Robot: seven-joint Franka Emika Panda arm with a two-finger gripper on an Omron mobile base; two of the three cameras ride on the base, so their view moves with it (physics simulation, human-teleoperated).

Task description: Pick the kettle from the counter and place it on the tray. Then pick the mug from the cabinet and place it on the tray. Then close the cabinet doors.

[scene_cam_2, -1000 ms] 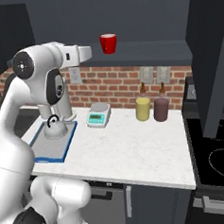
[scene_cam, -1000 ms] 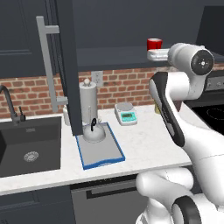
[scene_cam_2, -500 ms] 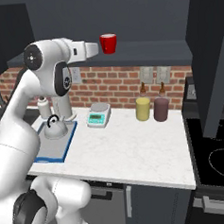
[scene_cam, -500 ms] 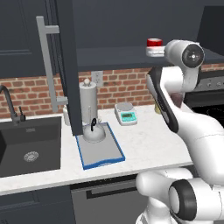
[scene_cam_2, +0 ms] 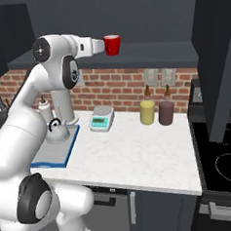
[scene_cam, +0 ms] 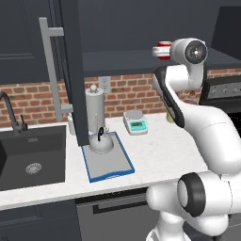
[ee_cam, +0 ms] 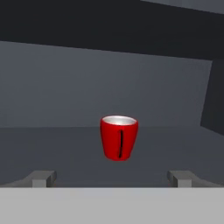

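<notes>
The red mug (scene_cam_2: pixel 112 44) stands upright on the shelf of the open cabinet (scene_cam_2: pixel 152 54). My gripper (scene_cam_2: pixel 103 45) is level with it, just in front of it, and open. In the hand view the mug (ee_cam: pixel 119 137) sits straight ahead with its handle facing me. My gripper (ee_cam: pixel 112 178) is open, its fingertips (ee_cam: pixel 43 178) set wide on either side and short of the mug. The silver kettle (scene_cam: pixel 101 142) sits on the blue-rimmed tray (scene_cam: pixel 113 164) on the white counter (scene_cam: pixel 160 146). Both cabinet doors (scene_cam: pixel 70 70) stand open.
A tall grey cylinder (scene_cam: pixel 94 110) stands behind the tray, and a white scale (scene_cam: pixel 135 121) to its right. The yellow canister (scene_cam_2: pixel 147 112) and maroon canister (scene_cam_2: pixel 166 113) stand by the brick wall. The dark sink (scene_cam: pixel 28 160) lies to the left and the stove (scene_cam_2: pixel 223 163) to the right. The right door (scene_cam_2: pixel 218 56) hangs over the stove.
The arm has stretched forward and slightly up, bringing the open gripper close to the mug. The mug, kettle and tray have not moved.
</notes>
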